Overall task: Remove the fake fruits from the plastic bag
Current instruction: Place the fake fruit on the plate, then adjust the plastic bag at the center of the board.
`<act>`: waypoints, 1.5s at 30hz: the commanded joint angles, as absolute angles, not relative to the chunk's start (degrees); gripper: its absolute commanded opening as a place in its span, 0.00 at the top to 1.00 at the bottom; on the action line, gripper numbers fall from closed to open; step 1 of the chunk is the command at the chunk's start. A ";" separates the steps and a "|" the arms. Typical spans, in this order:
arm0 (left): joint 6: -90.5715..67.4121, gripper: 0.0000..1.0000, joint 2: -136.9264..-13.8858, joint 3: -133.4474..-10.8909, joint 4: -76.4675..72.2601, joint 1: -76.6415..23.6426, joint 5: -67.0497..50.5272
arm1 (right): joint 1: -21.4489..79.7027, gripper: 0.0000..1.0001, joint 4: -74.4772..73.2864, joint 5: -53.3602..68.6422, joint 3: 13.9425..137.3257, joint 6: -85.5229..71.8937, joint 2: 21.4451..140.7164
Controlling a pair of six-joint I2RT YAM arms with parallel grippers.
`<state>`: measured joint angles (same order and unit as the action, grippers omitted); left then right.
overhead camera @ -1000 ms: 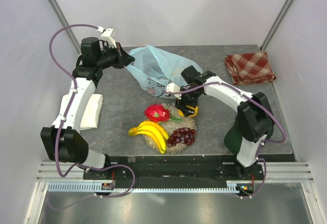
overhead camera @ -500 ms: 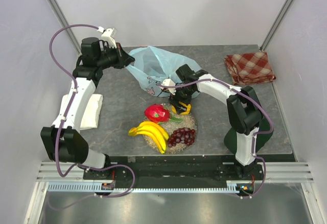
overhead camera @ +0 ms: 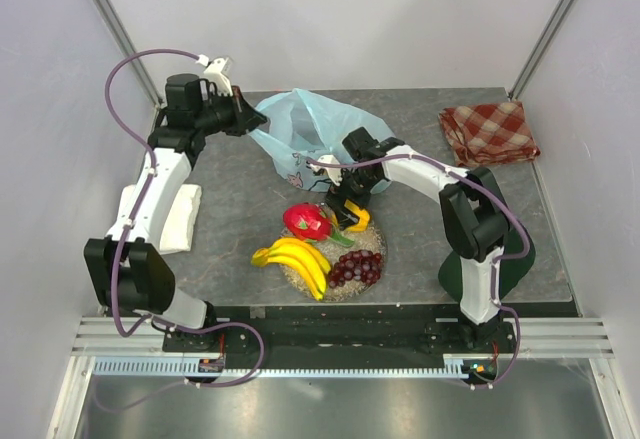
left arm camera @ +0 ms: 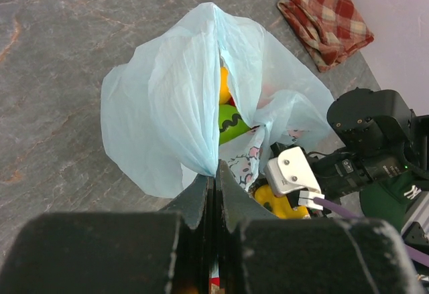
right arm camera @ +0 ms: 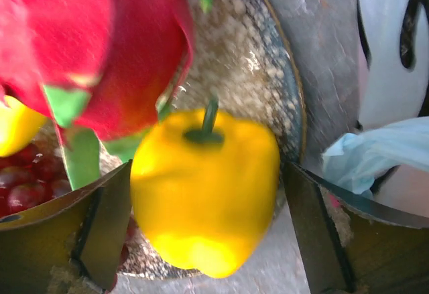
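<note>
Light blue translucent crinkly plastic bag, printed with dark marks; green and orange glossy fruit inside. Glossy yellow plastic pepper with green stem, pink-red dragon fruit with green scales, dark purple grapes, yellow banana bunch. Red-and-cream checked cloth at the far right corner of the grey veined table.

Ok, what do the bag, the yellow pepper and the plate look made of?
Bag: thin plastic film, pale blue and translucent; it crinkles, and orange and green shapes show through it. Yellow pepper: probably moulded plastic, glossy; smooth, even skin with soft highlights. Plate: perhaps speckled ceramic with a dark rim; hard to tell.
</note>
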<state>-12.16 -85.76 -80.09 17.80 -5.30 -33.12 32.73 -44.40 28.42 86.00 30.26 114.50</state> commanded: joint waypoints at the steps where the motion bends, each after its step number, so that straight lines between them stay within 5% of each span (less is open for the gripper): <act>1: -10.28 0.98 -86.22 -82.88 16.26 -5.89 -33.57 | 32.52 0.02 -44.12 28.92 88.07 29.00 114.44; 17: -10.55 0.98 -88.15 -84.81 16.17 -7.64 -35.33 | 31.20 0.02 -55.28 24.95 94.65 38.94 94.32; 27: -10.72 0.98 -87.01 -82.53 16.26 -9.93 -36.39 | 31.29 0.02 -47.56 32.16 108.62 26.90 99.83; 30: -11.25 0.98 -86.22 -82.09 16.87 -9.93 -36.48 | 31.64 0.12 -40.10 31.91 112.04 23.04 105.45; 39: -15.28 0.98 -84.11 -77.70 17.14 -9.50 -34.02 | 33.22 0.67 -34.47 29.73 124.19 18.12 127.24; 40: -17.47 0.98 -84.20 -77.43 17.14 -9.14 -34.27 | 33.14 0.79 -34.02 28.58 125.06 17.24 128.74; 45: -18.63 0.98 -84.03 -75.68 16.61 -8.96 -34.98 | 33.05 0.84 -33.31 21.55 128.41 15.64 134.99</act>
<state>-15.29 -86.21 -76.73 17.56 -9.39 -34.65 33.04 -36.21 27.46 124.31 17.91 133.23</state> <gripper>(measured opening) 0.033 0.181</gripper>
